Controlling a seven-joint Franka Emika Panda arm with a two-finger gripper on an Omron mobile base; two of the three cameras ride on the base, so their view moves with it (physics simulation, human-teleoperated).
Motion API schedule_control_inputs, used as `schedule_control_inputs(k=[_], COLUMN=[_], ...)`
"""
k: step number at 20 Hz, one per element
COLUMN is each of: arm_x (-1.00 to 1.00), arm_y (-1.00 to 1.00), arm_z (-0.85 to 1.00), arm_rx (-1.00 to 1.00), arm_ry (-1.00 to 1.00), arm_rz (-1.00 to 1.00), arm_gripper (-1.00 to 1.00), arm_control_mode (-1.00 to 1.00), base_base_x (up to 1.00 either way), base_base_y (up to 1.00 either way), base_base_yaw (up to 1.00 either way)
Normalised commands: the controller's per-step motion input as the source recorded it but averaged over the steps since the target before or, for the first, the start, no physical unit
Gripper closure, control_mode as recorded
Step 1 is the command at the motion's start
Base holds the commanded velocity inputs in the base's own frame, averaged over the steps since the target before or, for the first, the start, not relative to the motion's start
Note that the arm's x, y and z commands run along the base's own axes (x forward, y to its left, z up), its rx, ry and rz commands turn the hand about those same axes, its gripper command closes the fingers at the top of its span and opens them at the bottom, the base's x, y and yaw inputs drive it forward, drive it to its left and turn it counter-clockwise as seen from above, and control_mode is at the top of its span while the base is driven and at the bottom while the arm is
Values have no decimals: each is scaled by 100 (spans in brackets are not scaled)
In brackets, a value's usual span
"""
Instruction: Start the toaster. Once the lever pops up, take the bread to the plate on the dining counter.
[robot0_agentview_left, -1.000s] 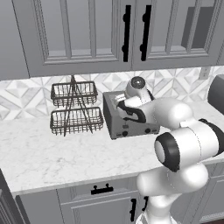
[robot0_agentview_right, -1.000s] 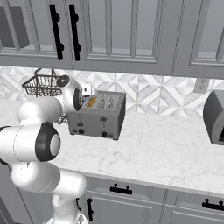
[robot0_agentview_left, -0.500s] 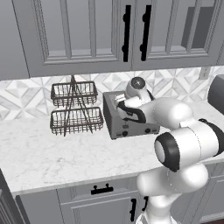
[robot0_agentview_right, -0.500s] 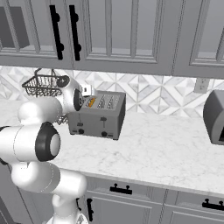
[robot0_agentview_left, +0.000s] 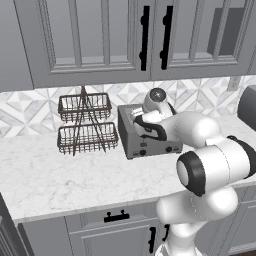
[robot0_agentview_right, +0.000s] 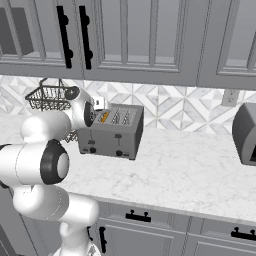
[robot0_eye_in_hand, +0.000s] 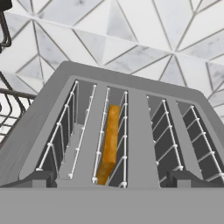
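Tool spread wide, poised over toaster on tabletop; bread upright in second slot from 9 o'clock side (orange crust showing), untouched.

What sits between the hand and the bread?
Nothing. In the hand view, the open hand hangs just above the toaster, looking at a slant toward the back wall, with the bread in its slot in view.

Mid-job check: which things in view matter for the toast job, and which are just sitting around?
Job items:
- toaster
- bread, in the second slot from the left in the hand view
- end effector, open, over the toaster top

Just lying about:
- two-tier wire basket rack, left of the toaster
- dark grey appliance, far right on the counter
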Motion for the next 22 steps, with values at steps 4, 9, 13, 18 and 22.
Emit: schedule_control_inputs(k=[4,9,13,18,22], arm_x=[0,0,0,0,0], arm_y=[0,0,0,0,0], arm_z=[0,0,0,0,0], arm_rx=[0,0,0,0,0], arm_ry=[0,0,0,0,0], arm_rz=[0,0,0,0,0], arm_gripper=[-100,-100,-100,-100,-100], arm_control_mode=[-100,-100,-100,-100,-100], base_base_x=[0,0,0,0,0], base_base_y=[0,0,0,0,0], base_base_yaw=[0,0,0,0,0])
